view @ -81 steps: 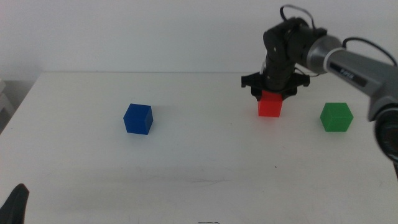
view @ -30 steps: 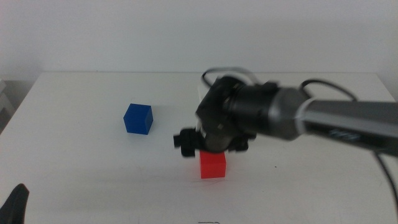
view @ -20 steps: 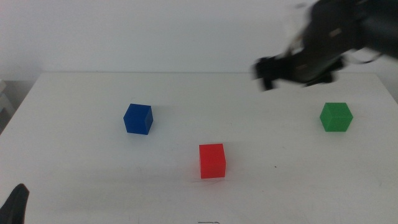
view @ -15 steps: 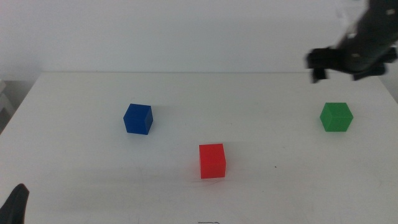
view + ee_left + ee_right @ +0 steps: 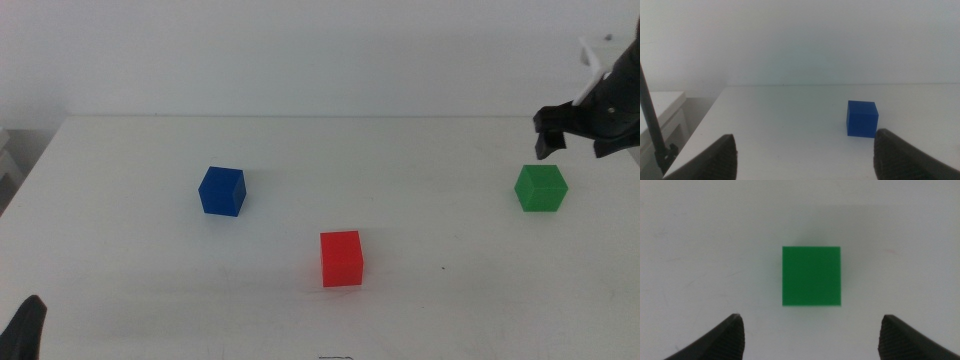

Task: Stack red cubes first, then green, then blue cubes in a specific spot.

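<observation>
Right gripper (image 5: 590, 135) up in the air at the table's far right, jaws spread wide and holding nothing. Just below and beside it in the middle view, the green cube (image 5: 541, 187), flat on the white table (image 5: 120, 260) and touching neither jaw. From the right wrist, the same green cube (image 5: 811, 276) seen from straight above, centred between the two dark jaws with bare table on both sides. Red cube (image 5: 341, 258) alone on the tabletop near the middle of the front area, well apart from the green one and from the gripper. Blue cube (image 5: 222, 190) farther left and a little farther back, apart from the red. Left gripper (image 5: 24, 330) up in the air at the bottom left corner of the middle view, waiting; from its wrist, jaws set wide apart, empty, with the blue cube (image 5: 862, 118) ahead on the table, nearer one jaw than the other.
</observation>
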You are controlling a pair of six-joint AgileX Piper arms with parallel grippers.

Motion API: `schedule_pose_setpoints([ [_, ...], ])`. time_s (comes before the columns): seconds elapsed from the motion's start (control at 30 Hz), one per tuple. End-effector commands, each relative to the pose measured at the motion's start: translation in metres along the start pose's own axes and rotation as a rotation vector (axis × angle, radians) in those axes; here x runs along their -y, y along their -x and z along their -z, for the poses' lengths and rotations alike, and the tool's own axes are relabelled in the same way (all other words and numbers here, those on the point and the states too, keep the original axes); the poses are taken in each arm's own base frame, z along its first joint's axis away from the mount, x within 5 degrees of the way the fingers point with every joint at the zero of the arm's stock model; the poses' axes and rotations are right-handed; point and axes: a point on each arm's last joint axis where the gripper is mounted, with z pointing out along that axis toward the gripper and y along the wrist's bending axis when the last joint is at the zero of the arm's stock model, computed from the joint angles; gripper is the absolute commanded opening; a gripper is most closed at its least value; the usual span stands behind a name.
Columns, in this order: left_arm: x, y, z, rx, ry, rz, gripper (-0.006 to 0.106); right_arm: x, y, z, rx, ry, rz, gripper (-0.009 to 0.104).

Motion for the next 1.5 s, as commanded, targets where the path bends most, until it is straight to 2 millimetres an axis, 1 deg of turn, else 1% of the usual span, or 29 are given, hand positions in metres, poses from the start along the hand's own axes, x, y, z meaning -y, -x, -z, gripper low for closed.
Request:
schedule_pose_setpoints([
  [0.0,0.000,0.009,0.002,0.100,-0.002,0.005,0.094,0.003,0.017,0.019,0.103,0.001,0.026,0.094],
  [0.13,0.000,0.009,0.002,0.100,-0.002,0.005,0.094,0.003,0.021,0.001,0.078,0.001,0.027,0.094],
  [0.33,0.000,0.009,0.002,0.100,-0.002,0.005,0.094,0.002,0.020,-0.025,0.030,-0.002,0.031,0.094],
  [0.4,0.000,0.009,0.002,0.100,-0.002,0.005,0.094,0.002,0.019,-0.034,0.018,-0.001,0.032,0.092],
  [0.5,0.000,0.009,0.002,0.100,-0.002,0.005,0.094,0.002,0.019,-0.046,0.010,-0.003,0.033,0.086],
  [0.53,0.000,0.009,0.002,0.100,-0.002,0.005,0.094,0.003,0.019,-0.050,0.009,-0.005,0.034,0.081],
  [0.57,0.000,0.009,0.002,0.100,-0.002,0.005,0.094,0.003,0.019,-0.051,0.014,-0.008,0.037,0.072],
  [0.6,0.000,0.009,0.002,0.100,-0.002,0.005,0.094,0.003,0.019,-0.054,0.016,-0.010,0.039,0.060],
  [0.63,0.000,0.009,0.002,0.100,-0.002,0.005,0.094,0.003,0.020,-0.054,0.026,-0.015,0.038,0.045],
  [0.67,0.000,0.009,0.002,0.100,-0.002,0.005,0.094,0.004,0.021,-0.054,0.036,-0.019,0.027,0.028],
  [0.7,0.000,0.009,0.002,0.100,-0.002,0.005,0.094,0.005,0.021,-0.053,0.040,-0.027,0.020,0.013],
  [0.73,0.000,0.009,0.002,0.100,-0.002,0.005,0.094,0.003,0.022,-0.048,0.051,-0.037,0.013,-0.001],
  [0.8,0.000,0.009,0.002,0.100,-0.002,0.005,0.094,-0.003,0.022,-0.030,0.081,-0.053,-0.008,-0.001],
  [0.9,0.000,0.009,0.002,0.100,-0.002,0.005,0.094,-0.024,0.015,0.012,0.125,-0.065,-0.037,-0.001],
  [1.0,0.000,0.009,0.002,0.100,-0.002,0.005,0.094,-0.058,-0.005,0.052,0.168,-0.048,-0.090,-0.001],
  [1.07,0.000,0.009,0.002,0.100,-0.002,0.005,0.094,-0.088,-0.019,0.072,0.182,-0.026,-0.105,-0.001],
  [1.13,0.000,0.009,0.002,0.100,-0.002,0.005,0.094,-0.120,-0.031,0.085,0.179,0.005,-0.092,-0.001],
  [1.2,0.000,0.009,0.002,0.100,-0.002,0.005,0.094,-0.149,-0.040,0.094,0.180,0.047,-0.067,-0.001],
  [1.3,0.000,0.009,0.002,0.100,-0.002,0.005,0.094,-0.191,-0.055,0.102,0.176,0.112,-0.038,-0.001],
  [1.4,0.000,0.009,0.002,0.100,-0.002,0.005,0.094,-0.221,-0.063,0.099,0.150,0.126,-0.030,-0.001],
  [1.47,0.000,0.009,0.002,0.100,-0.002,0.005,0.094,-0.236,-0.068,0.095,0.131,0.121,-0.018,-0.001],
])
